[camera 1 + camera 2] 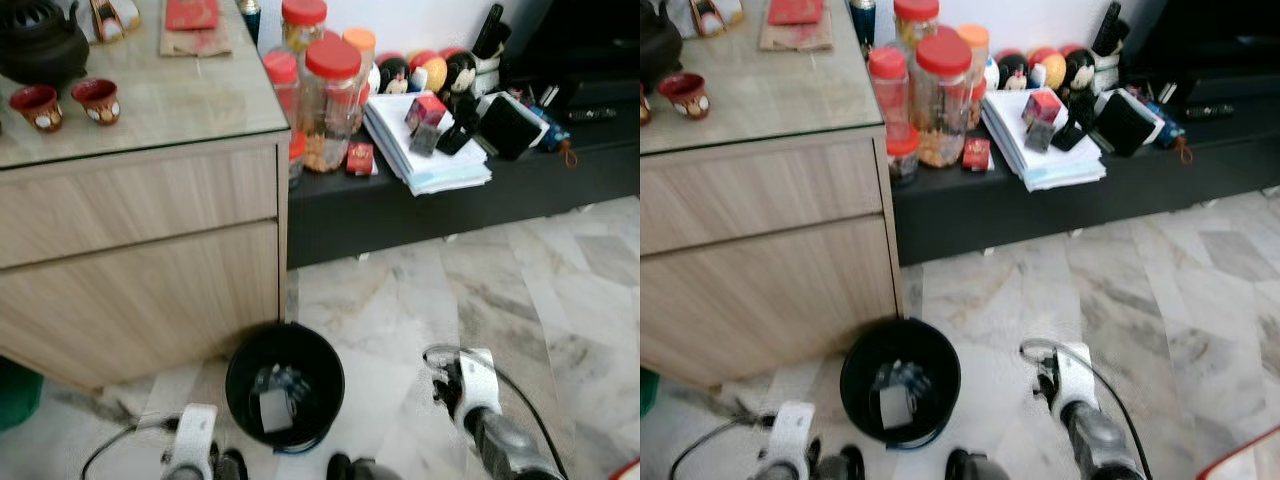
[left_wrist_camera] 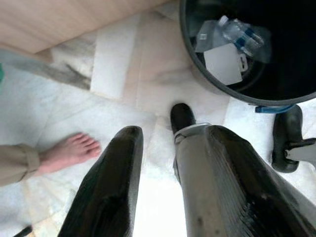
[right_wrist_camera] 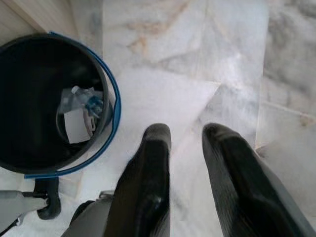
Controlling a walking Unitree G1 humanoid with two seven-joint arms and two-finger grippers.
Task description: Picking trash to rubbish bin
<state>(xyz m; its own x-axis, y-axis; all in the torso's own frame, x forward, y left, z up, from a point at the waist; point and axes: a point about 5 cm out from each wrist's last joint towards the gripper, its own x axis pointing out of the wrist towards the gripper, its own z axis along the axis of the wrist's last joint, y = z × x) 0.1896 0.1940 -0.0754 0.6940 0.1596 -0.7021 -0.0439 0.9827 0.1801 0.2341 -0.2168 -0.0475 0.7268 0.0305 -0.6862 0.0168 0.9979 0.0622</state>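
Observation:
A black rubbish bin [image 1: 300,345] with a blue handle [image 3: 116,106] stands on the marble floor against the wooden cabinet's corner. Inside lie a crushed clear plastic bottle [image 2: 242,34] and a white card [image 2: 224,64]. My left gripper [image 2: 160,136] hangs open over the floor beside the bin, with nothing between its fingers. My right gripper [image 3: 186,131] is open too and holds nothing, over bare tiles on the bin's other side. Both silver forearms, the left [image 1: 192,435] and the right [image 1: 478,385], hang low on either side of the bin.
The wooden cabinet [image 1: 140,260] has a glass top with cups and a teapot. A low black bench [image 1: 400,210] holds red-lidded jars, stacked papers and figurines. A person's bare foot [image 2: 69,150] stands near my left gripper. Open marble floor [image 1: 520,300] lies to the right.

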